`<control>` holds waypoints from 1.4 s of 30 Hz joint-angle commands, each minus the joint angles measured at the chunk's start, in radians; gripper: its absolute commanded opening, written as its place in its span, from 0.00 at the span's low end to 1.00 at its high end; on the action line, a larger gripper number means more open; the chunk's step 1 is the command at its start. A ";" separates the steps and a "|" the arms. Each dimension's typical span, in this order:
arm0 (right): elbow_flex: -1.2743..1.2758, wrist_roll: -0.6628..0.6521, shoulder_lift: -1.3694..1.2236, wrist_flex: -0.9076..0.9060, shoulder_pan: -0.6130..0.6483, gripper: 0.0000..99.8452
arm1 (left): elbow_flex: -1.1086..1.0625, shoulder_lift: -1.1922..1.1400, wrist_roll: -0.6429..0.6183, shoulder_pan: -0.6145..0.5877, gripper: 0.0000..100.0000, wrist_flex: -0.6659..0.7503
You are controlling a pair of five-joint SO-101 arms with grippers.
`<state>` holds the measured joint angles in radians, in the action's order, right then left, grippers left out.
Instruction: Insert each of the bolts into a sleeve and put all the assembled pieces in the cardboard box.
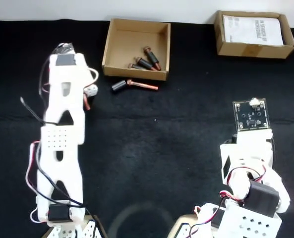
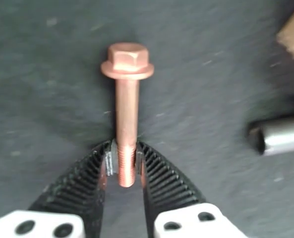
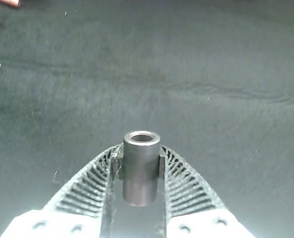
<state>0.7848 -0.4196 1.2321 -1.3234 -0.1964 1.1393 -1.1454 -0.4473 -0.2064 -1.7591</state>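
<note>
High view shows the left arm [image 1: 62, 129] stretched far up the left side of the black table [image 1: 161, 148], its tip just left of the cardboard box [image 1: 122, 44]. In the left wrist view, the left gripper [image 2: 123, 151] is clenched on the threaded end of a copper bolt [image 2: 127, 99], whose hexagonal head points away from the fingers.

The right arm [image 1: 251, 163] sits at the near right. Its right gripper [image 3: 140, 148] grasps a dark metal sleeve [image 3: 141, 173] between both fingers, with the open bore facing the wrist camera.

Three assembled pieces [image 1: 147, 61] lie in the near right corner of the cardboard box. On the table, just on the near side of that box, a loose sleeve [image 1: 118, 85] and a loose bolt [image 1: 144, 86] lie in line, the sleeve to the left. Whether they touch I cannot tell.

A second box [image 1: 253, 49] holding a printed sheet [image 1: 253, 29] stands at the far right.
</note>
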 commanded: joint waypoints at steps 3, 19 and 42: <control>0.013 -0.005 0.010 0.085 -0.007 0.01 | -0.479 0.458 0.173 -0.019 0.01 -0.009; 0.077 -0.005 0.018 0.173 0.036 0.01 | -1.310 0.780 0.311 0.102 0.01 0.483; 0.076 -0.051 0.015 0.171 0.036 0.01 | -0.842 0.601 0.313 0.048 0.26 0.164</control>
<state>0.8661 -0.4626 1.2321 -1.1699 -0.1672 0.2524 -0.5501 -0.1435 -0.1450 -1.5858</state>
